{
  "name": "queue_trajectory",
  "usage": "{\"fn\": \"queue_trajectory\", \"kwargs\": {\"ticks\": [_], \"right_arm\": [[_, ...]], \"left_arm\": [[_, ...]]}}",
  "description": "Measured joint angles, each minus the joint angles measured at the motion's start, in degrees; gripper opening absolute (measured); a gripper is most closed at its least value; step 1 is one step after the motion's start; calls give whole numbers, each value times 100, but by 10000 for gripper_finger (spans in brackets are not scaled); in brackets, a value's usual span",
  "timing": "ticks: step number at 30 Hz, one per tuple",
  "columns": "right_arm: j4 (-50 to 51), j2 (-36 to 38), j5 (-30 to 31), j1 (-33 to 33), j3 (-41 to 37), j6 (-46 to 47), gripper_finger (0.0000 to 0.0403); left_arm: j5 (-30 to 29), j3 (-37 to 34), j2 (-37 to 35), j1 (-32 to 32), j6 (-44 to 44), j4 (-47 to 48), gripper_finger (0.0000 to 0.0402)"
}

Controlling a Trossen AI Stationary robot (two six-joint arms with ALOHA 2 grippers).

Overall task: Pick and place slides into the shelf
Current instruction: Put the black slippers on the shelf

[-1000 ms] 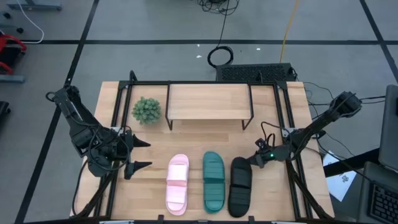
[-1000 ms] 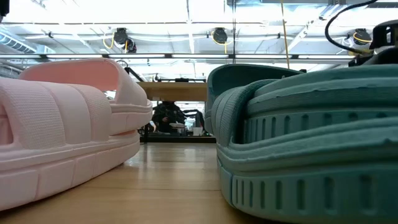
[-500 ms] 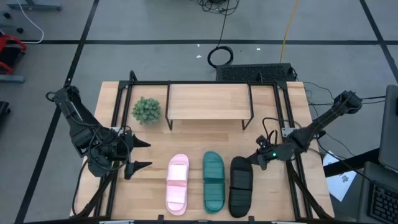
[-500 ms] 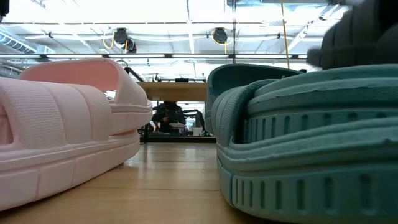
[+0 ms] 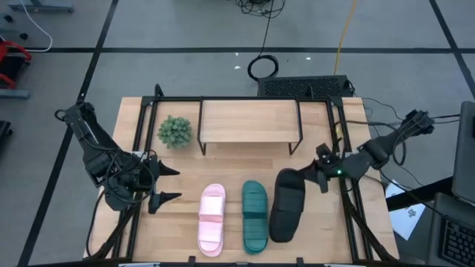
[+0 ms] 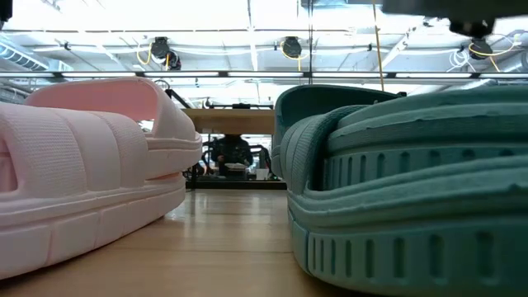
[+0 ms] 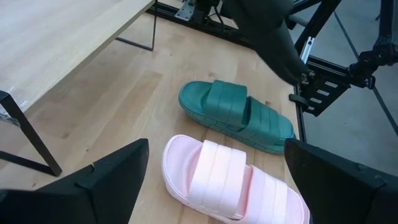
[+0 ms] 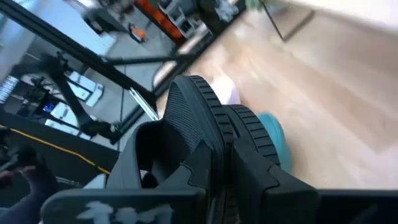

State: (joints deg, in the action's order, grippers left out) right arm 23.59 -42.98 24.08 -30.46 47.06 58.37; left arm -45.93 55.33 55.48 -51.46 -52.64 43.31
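The black slide (image 5: 285,208) hangs in my right gripper (image 5: 312,179), which is shut on it above the table's right part; its ribbed sole edge shows in the middle of the right wrist view. The pale pink slide (image 5: 211,219) and the teal slide (image 5: 254,215) lie sole-down side by side near the near edge, seen also as the pink slide (image 7: 230,180) and the teal slide (image 7: 239,115). The shelf (image 5: 249,122) stands on its thin black legs at the far middle. My left gripper (image 5: 176,185) waits open, left of the pink slide. My right gripper holds the black slide by its far end (image 5: 295,178), coming level from the table's right side. The fingers themselves are seen in front of the slide in the wrist view. The slide is lifted off the table and tilted, its near end (image 5: 277,236) lower.
A small green plant (image 5: 174,131) stands left of the shelf. Black frame rails (image 5: 346,141) run along the table's left and right sides. Bare wood lies between the slides and the shelf legs (image 7: 31,143).
My right gripper has risen and moved toward the table's far right, carrying the black slide with it. The slide, flat on the table next to the teal one a second ago, now hangs lifted and tilted, its far end swung rightward. The left arm kept still.
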Motion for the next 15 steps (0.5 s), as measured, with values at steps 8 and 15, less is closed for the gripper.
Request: {"fn": "queue_trajectory", "kwargs": {"ticks": [8,15], "right_arm": [[296,-266,-1309,1426,955,-920,28],[682,-1344,-3318,3262,2062,-1864,28]], "left_arm": [[59,0,0,0,-2,-2,376],[92,0,0,0,1,-2,376]]}}
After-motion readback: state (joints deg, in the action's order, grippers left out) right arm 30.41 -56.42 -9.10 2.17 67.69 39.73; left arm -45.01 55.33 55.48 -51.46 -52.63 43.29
